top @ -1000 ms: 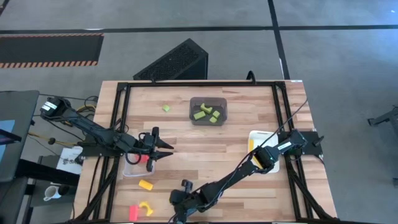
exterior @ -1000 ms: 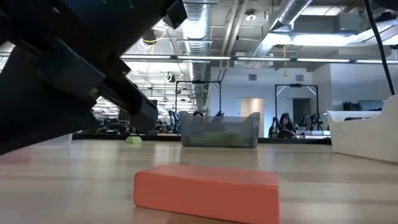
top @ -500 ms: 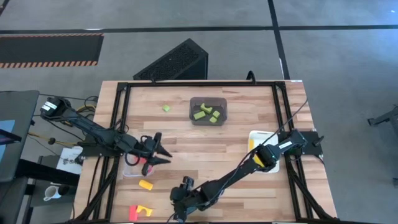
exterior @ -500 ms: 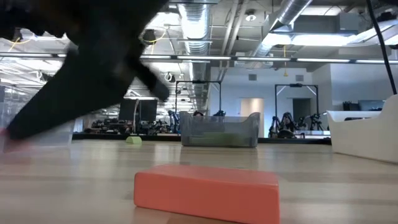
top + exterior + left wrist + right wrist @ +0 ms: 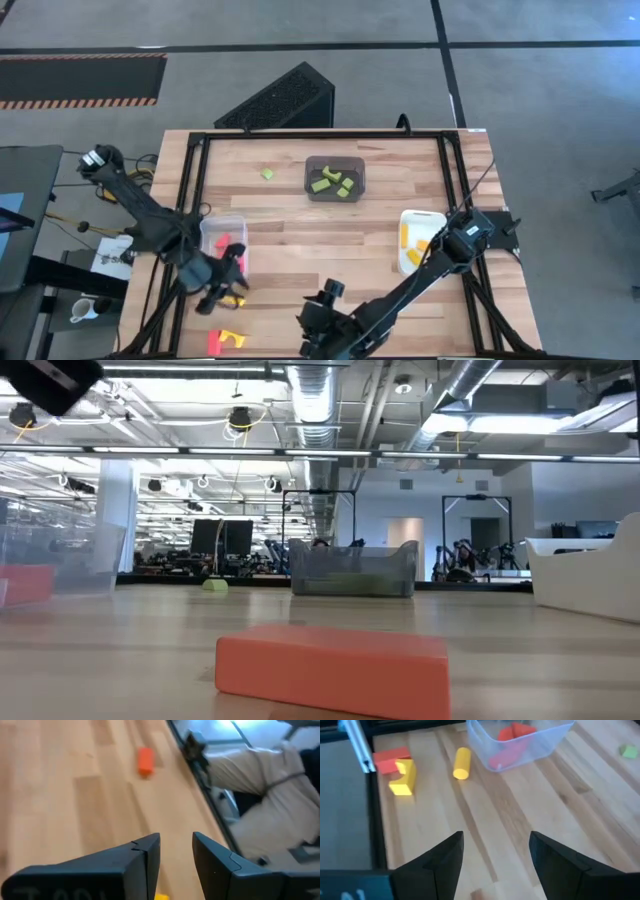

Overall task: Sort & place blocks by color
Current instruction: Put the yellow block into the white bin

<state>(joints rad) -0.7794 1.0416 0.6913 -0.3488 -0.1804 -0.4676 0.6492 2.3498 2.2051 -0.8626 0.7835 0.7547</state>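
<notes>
From above, the left pincer (image 5: 232, 283) hangs over a yellow block (image 5: 236, 299) near the clear bin (image 5: 222, 222), which holds red blocks (image 5: 223, 242); I judge it should go on past the block toward the red bar. The left wrist view shows its fingers a little apart and empty. In the right wrist view, the right pincer (image 5: 496, 851) is open and empty, and I count three loose blocks by the counter (image 5: 520, 815) edge: a yellow cylinder (image 5: 462, 763), a yellow arch (image 5: 404, 776) and a red bar (image 5: 390, 760).

Left claw (image 5: 232, 285) swung from clear bin (image 5: 207, 228) toward yellow cylinder (image 5: 462, 763); right claw (image 5: 322, 322) opened.
</notes>
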